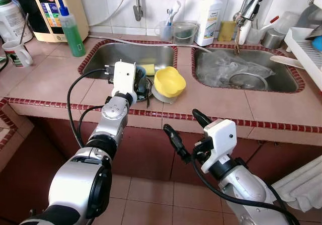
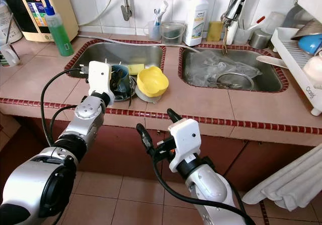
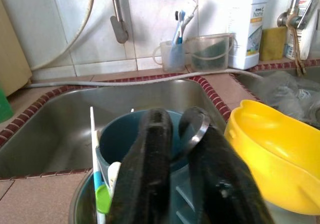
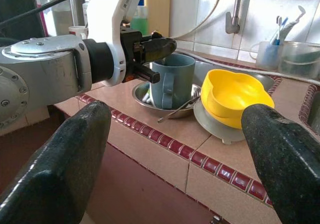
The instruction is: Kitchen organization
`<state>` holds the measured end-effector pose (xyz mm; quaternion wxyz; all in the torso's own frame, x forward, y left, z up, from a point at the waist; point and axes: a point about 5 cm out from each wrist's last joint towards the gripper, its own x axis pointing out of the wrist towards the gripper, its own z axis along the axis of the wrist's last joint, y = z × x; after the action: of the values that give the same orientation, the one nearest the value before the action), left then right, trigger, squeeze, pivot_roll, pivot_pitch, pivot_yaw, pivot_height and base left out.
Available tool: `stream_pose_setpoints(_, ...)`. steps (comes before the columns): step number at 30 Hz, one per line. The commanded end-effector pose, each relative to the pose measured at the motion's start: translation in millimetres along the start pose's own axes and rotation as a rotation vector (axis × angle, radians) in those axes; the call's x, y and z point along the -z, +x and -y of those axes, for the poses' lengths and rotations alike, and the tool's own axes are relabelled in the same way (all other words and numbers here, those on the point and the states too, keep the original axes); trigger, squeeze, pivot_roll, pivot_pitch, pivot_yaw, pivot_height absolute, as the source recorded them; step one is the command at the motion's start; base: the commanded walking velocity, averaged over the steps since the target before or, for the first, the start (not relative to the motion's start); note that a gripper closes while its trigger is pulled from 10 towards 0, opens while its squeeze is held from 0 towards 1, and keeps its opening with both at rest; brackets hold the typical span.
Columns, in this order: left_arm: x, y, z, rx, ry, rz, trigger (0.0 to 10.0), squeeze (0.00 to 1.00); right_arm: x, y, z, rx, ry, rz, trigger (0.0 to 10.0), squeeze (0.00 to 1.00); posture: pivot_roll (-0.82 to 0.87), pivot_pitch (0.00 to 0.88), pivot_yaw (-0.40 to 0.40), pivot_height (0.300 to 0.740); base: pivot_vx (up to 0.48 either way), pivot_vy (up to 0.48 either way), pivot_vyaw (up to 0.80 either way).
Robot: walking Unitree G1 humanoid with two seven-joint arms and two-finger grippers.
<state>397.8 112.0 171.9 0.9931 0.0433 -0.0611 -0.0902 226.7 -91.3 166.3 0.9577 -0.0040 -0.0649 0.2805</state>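
Your left pincer is at the mug; your right pincer waits in front of the bench edge.

On your left, the green bottle stands on the tiled bench beside the left sink. Your left pincer reaches over the bench edge to the blue-grey mug, its fingers nearly together about the rim — the mug stands in a steel bowl with a fork lying over the bowl's edge. Just beside it, the yellow bowl rests on a grey dish. Further right, your right pincer hangs in front of the bench, fingers wide apart and clear of everything.
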Motion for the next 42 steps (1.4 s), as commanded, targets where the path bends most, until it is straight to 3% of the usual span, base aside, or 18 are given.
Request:
stream_pose_setpoints(1, -7.0, 3.4, -0.2, 0.005, 0.01, 0.018, 0.0, 0.0, -2.5, 1.0, -1.5, -0.014, -0.004, 0.011, 10.0, 0.0, -0.27, 0.0, 0.03, 0.74, 0.0, 0.0, 0.0)
stream_pose_setpoints(13, -6.3, 3.2, -1.0, 0.013, 0.021, 0.012, 0.0, 0.0, -2.7, 2.7, -2.1, -0.024, -0.008, 0.013, 10.0, 0.0, -0.27, 0.0, 0.029, 0.74, 0.0, 0.0, 0.0)
stream_pose_setpoints(14, -6.1, 3.3, -1.2, 0.012, 0.03, 0.007, 4.9, 0.0, -2.7, 2.8, -2.4, -0.025, -0.008, 0.013, 10.0, 0.0, -0.27, 0.0, 0.03, 0.74, 0.0, 0.0, 0.0)
stream_pose_setpoints(15, -5.6, 3.5, -1.4, 0.008, 0.038, 0.0, 8.9, 0.0, -2.7, 2.9, -2.5, -0.026, -0.008, 0.013, 10.0, 0.0, -0.27, 0.0, 0.031, 0.74, 0.0, 0.0, 0.0)
stream_pose_setpoints(16, -5.6, 3.5, -1.4, 0.008, 0.038, 0.0, 8.9, 0.0, -2.7, 2.9, -2.5, -0.026, -0.008, 0.013, 10.0, 0.0, -0.27, 0.0, 0.031, 0.74, 0.0, 0.0, 0.0)
stream_pose_setpoints(17, -5.0, 3.6, -1.3, 0.009, 0.048, -0.008, 10.0, 0.0, -2.6, 3.1, -2.9, -0.028, -0.009, 0.013, 10.0, 0.0, -0.27, 0.0, 0.031, 0.74, 0.0, 0.0, 0.0)
stream_pose_setpoints(32, -3.8, 4.2, -0.7, 0.019, 0.056, -0.029, 10.0, 0.0, -2.8, 3.9, -4.3, -0.032, -0.006, 0.016, 10.0, 0.0, -0.27, 0.0, 0.034, 0.74, 0.0, 0.0, 0.0)
stream_pose_setpoints(42, -22.5, 11.3, 2.4, 0.107, 0.147, 0.019, 10.0, 0.0, -3.2, 6.8, -3.7, -0.021, -0.001, 0.028, 10.0, 0.0, -0.25, 0.0, 0.047, 0.74, 0.0, 0.0, 0.0)
